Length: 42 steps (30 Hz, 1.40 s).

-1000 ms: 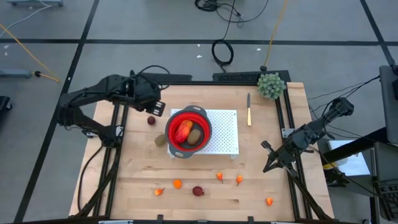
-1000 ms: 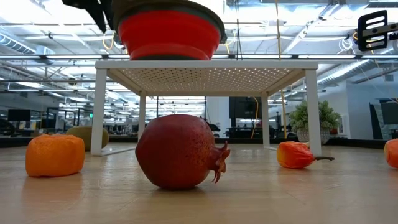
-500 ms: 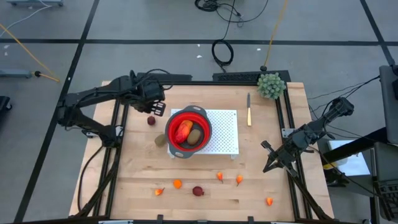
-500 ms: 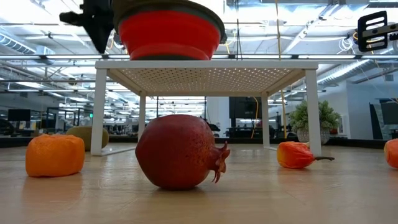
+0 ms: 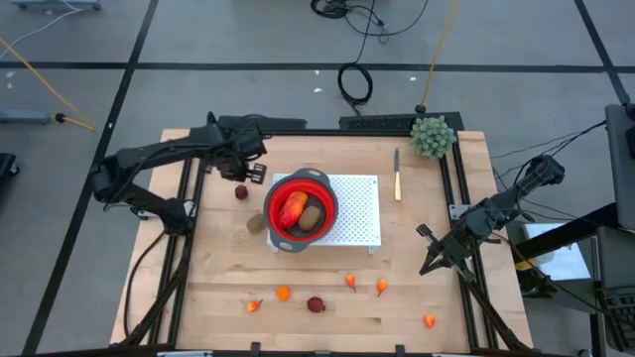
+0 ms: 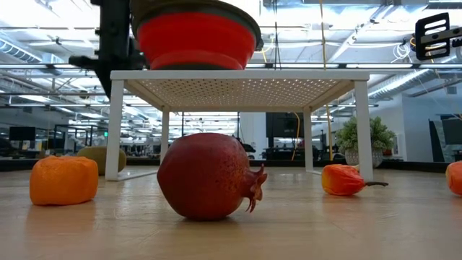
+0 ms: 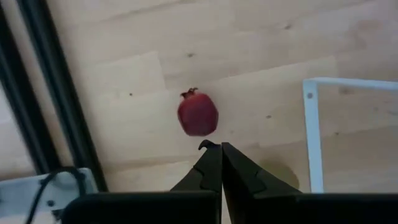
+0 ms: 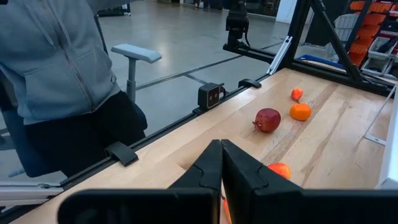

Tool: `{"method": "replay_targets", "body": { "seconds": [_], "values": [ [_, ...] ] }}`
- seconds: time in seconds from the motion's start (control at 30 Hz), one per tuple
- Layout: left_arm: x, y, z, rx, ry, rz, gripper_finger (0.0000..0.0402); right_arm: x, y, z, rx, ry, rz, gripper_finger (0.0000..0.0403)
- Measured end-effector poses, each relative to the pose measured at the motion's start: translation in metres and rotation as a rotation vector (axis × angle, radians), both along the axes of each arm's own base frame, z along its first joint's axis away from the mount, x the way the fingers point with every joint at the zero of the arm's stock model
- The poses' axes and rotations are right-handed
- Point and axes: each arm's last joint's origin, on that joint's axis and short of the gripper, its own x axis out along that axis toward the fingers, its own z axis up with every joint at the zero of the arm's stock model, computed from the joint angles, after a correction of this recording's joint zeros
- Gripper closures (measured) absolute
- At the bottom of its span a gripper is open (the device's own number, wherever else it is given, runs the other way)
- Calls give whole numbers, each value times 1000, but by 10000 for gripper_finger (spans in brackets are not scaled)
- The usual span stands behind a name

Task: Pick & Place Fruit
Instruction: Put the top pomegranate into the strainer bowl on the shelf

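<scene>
wooden table (image 5: 198,297), white rack (image 5: 359,210), scattered fruit (image 5: 316,304)

Overhead, table-level and two wrist views, sharing the pomegranate (image 6: 208,175).

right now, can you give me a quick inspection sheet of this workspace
surface: pale wooden table top, with a white perforated stand.
job's things: red collapsible bowl on the stand holds a red-orange oblong fruit and a brown kiwi; dark red pomegranate beside the stand, second pomegranate and small orange pieces near the front edge.
clutter: green bushy ball; wooden-handled knife.
grippers: left gripper above the pomegranate, jaws shut, empty; right gripper parked at the right edge, shut.
cables: black coil on the floor.
surroundings: seated person in grey hoodie.
</scene>
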Motion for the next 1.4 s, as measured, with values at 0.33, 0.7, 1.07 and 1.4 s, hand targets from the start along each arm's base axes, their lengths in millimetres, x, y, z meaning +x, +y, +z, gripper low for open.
{"method": "replay_targets", "body": {
  "seconds": [0.33, 0.7, 1.07, 1.4],
  "values": [
    [-13, 21, -37, -52, -37, 73, 398, 0, 0, 0, 0, 0, 0, 403],
    [-32, 27, -67, -118, 0, 144, 398, 0, 0, 0, 0, 0, 0, 403],
    [-29, 27, -77, -137, -63, 137, 387, 0, 0, 0, 0, 0, 0, 403],
    [-28, 28, -77, -115, -73, 132, 367, 0, 0, 0, 1, 0, 0, 403]
  ]
}}
